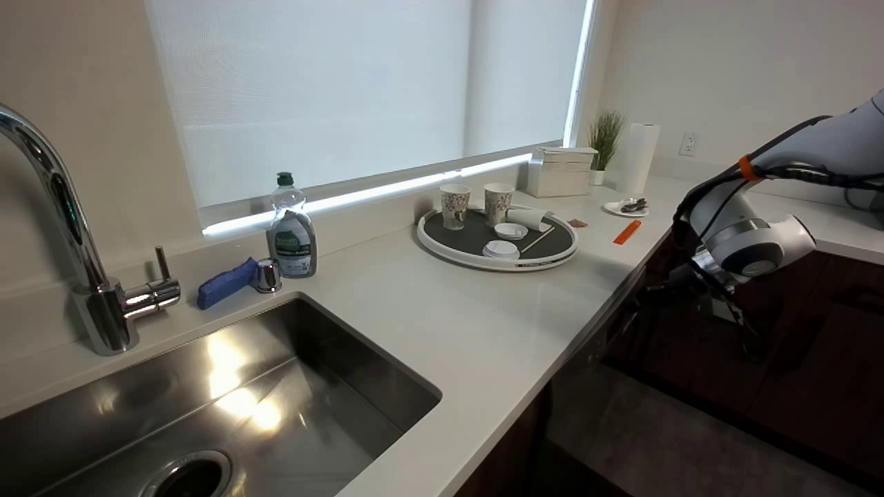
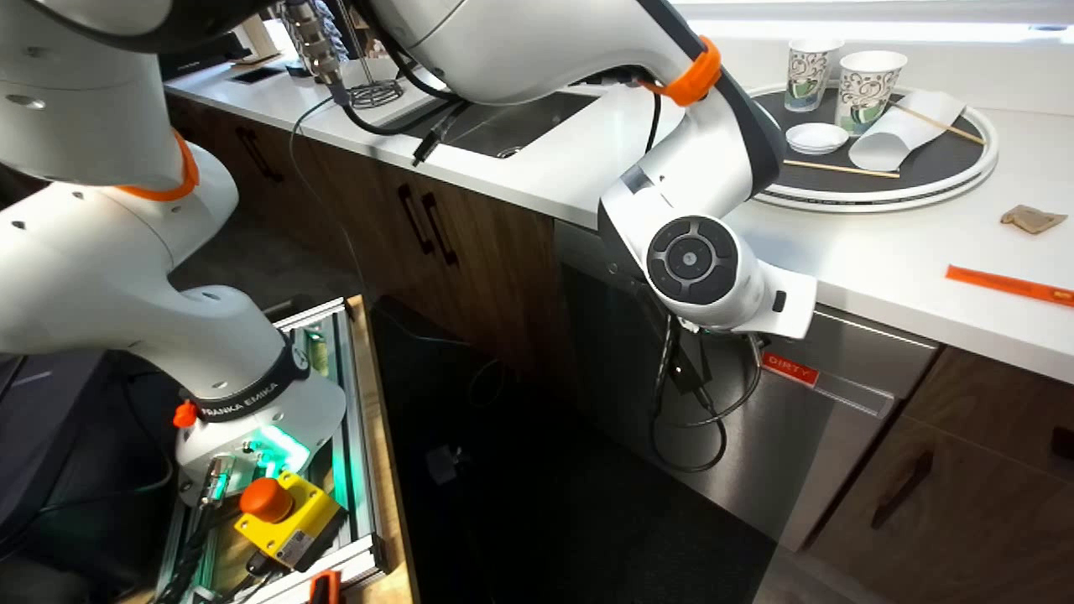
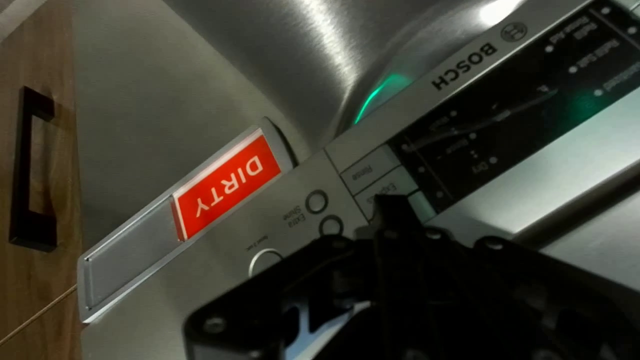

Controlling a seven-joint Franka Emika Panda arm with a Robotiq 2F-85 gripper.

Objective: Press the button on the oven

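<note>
Gripper [image 3: 392,202] was closed, empty, beside the display [image 3: 525,102] of the dishwasher [image 2: 780,436]; the Express button [image 3: 384,187] seemed stiff, smooth. Its centre wanted pushing, not grasping.

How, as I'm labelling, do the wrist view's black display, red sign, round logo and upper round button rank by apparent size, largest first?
Black display
Red sign
Round logo and upper round button: too alike to rank

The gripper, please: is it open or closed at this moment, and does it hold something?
Gripper: closed, with nothing visible in its grasp; whether it touches the control panel cannot be told.
</note>
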